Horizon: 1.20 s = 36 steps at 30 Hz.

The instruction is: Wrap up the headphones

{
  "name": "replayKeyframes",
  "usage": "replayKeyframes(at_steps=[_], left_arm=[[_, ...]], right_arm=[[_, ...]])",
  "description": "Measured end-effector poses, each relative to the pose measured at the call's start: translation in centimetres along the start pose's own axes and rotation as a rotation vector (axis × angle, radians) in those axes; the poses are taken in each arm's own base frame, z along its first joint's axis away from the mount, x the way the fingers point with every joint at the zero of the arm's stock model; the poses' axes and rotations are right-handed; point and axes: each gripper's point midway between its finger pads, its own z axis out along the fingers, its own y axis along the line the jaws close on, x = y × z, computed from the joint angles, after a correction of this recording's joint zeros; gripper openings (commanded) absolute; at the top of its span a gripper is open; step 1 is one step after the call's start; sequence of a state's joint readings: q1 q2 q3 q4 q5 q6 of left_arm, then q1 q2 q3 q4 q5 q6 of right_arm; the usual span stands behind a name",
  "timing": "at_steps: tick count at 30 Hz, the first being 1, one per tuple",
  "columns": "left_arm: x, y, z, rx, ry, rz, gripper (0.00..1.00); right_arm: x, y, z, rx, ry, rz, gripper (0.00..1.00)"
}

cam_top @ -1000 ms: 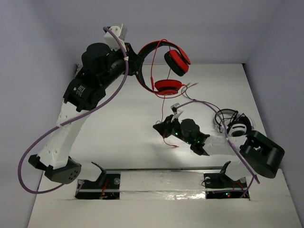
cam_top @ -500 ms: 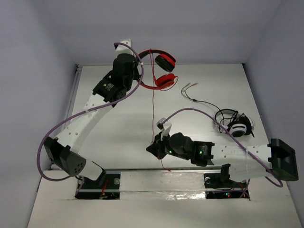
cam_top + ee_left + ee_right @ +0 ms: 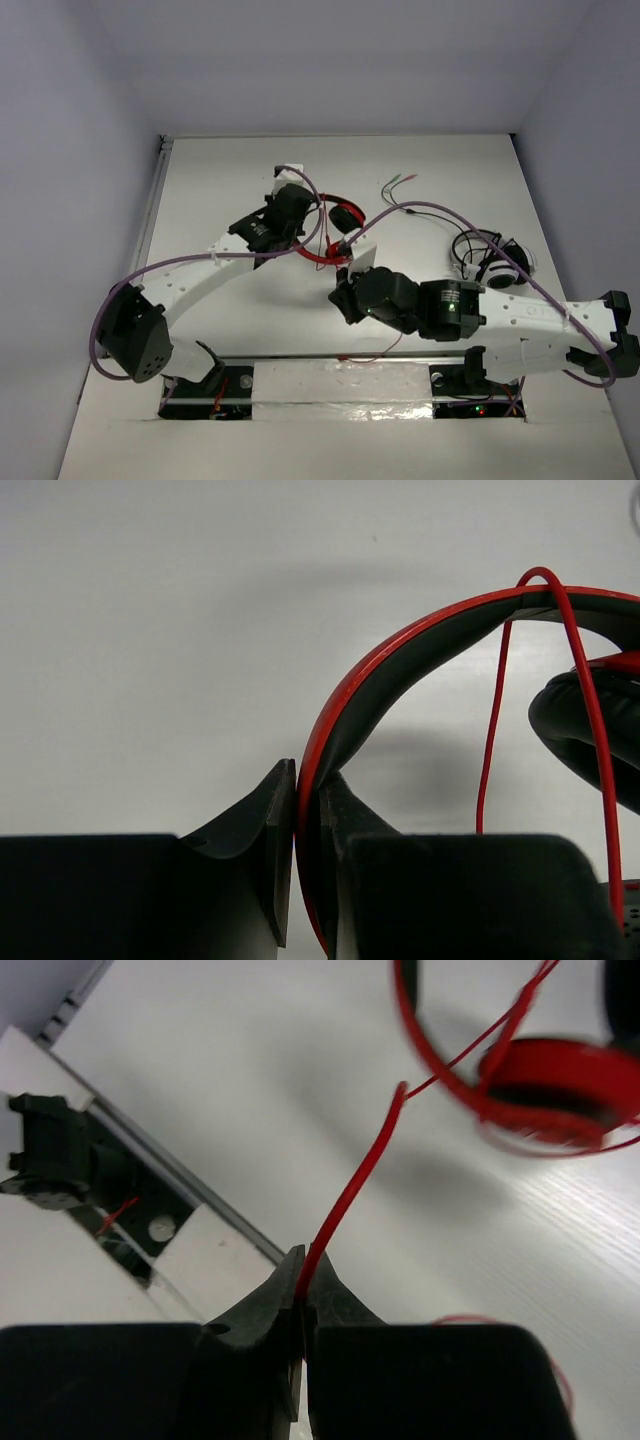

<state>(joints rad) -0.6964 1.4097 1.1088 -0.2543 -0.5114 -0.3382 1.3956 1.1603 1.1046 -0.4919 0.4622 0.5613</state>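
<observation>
The red headphones [image 3: 338, 225] are over the middle of the white surface [image 3: 220, 170], between the two arms. The left tool [image 3: 306, 800] is clamped on the red, black-lined headband [image 3: 400, 660], with one finger on each face. The thin red cable [image 3: 352, 1190] loops over the band and runs to the right tool [image 3: 303, 1270], which pinches it tight. Off to the right lie a black-and-white headset [image 3: 497, 262] and a thin dark cord [image 3: 400, 195] with coloured plugs.
</observation>
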Motion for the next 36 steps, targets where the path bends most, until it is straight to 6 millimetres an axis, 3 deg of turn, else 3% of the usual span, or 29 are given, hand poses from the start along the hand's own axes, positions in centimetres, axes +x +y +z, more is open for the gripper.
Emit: replayKeyframes(at_steps=[3, 8, 19, 24, 29, 33, 36], left_arm=[[1.6, -0.9, -2.1, 0.047, 0.029, 0.053, 0.0], [2.3, -2.2, -5.6, 0.158, 0.049, 0.133, 0.0], [3.0, -1.8, -9.6, 0.309, 0.091, 0.237, 0.0], [2.8, -2.8, -11.3, 0.429, 0.079, 0.262, 0.0], [2.6, -4.3, -12.8, 0.553, 0.07, 0.267, 0.0], [1.8, -4.5, -13.6, 0.596, 0.045, 0.249, 0.0], [0.3, -4.4, -14.6, 0.643, 0.014, 0.222, 0.0]], right_arm=[[-1.1, -1.6, -0.9, 0.083, -0.011, -0.046, 0.0], [-3.4, -3.6, -2.8, 0.19, -0.04, -0.115, 0.0], [-6.2, -10.7, -4.4, 0.507, -0.112, -0.182, 0.0], [-7.8, -13.4, -3.8, 0.626, -0.151, -0.185, 0.04], [-8.4, -15.8, -2.7, 0.692, -0.161, -0.173, 0.17], [-8.6, -16.7, -2.0, 0.684, -0.181, -0.145, 0.23], [-8.0, -18.5, -1.6, 0.678, -0.192, -0.099, 0.25]])
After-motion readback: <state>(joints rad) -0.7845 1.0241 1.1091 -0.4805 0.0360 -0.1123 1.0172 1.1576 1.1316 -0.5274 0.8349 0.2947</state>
